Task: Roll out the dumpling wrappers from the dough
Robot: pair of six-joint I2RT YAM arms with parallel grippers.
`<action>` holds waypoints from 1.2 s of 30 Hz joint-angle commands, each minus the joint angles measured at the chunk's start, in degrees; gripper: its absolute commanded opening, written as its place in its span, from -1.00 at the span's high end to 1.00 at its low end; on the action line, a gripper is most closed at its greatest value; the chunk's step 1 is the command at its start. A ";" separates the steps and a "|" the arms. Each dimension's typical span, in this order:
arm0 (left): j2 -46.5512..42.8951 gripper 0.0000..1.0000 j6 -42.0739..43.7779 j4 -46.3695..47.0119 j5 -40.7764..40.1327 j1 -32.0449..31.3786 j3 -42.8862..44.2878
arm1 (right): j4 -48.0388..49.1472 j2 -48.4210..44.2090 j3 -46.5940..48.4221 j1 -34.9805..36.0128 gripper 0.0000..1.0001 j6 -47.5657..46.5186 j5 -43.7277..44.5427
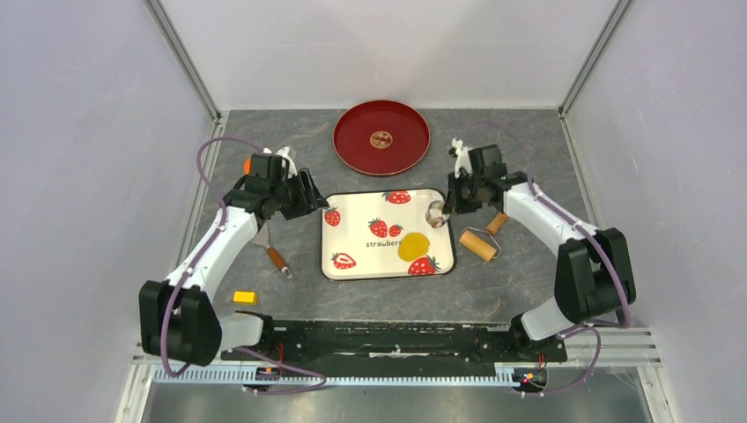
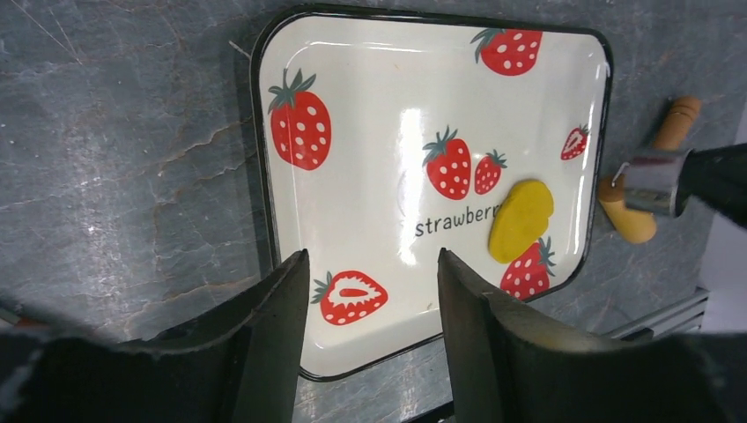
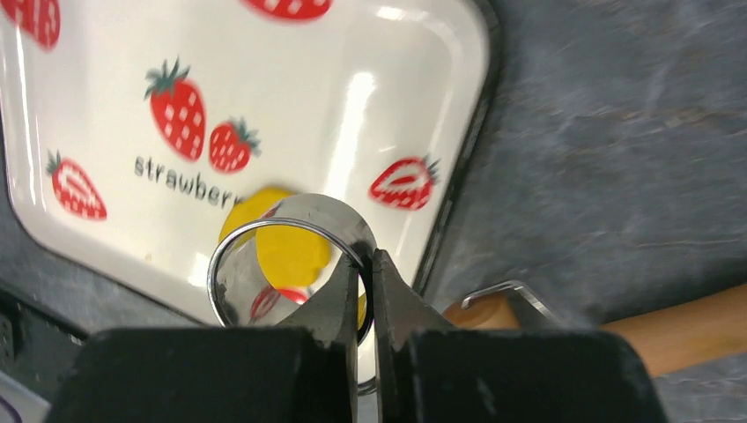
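Plainly the right gripper [image 3: 368, 273], pinched tight on a metal ring cutter [image 3: 326, 216], hangs nearest the flattened yellow dough [image 1: 414, 247], which lies just nearward on the strawberry tray [image 1: 366, 216]; the left gripper [image 2: 370, 257] gapes empty.

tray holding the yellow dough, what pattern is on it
White tray with red strawberries, black rim; best in left wrist view.

The right gripper's [image 3: 370, 286] fingers [image 3: 339, 300] pinched a metal ring [image 3: 291, 222] by its rim, above yellow dough [image 3: 295, 256] on the tray [image 3: 370, 106].
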 commanded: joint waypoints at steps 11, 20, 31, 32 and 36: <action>-11.46 -0.47 -8.35 9.49 1.56 -0.23 -8.29 | 5.91 -5.54 -8.96 14.06 1.00 0.49 4.94; -10.75 -0.50 -8.87 8.47 2.10 -0.25 -8.02 | 7.25 0.76 -5.87 17.42 1.00 1.01 8.39; -9.20 -0.50 -8.37 8.10 2.99 -0.23 -7.17 | 7.39 3.00 -3.60 17.78 1.00 0.94 9.11; -8.91 -0.50 -8.21 7.94 3.21 -0.23 -6.87 | 7.39 3.34 -3.50 17.80 1.00 0.92 9.16; -8.27 -0.50 -7.48 7.45 3.27 -0.23 -6.28 | 7.54 4.29 -3.36 17.82 1.00 0.89 9.25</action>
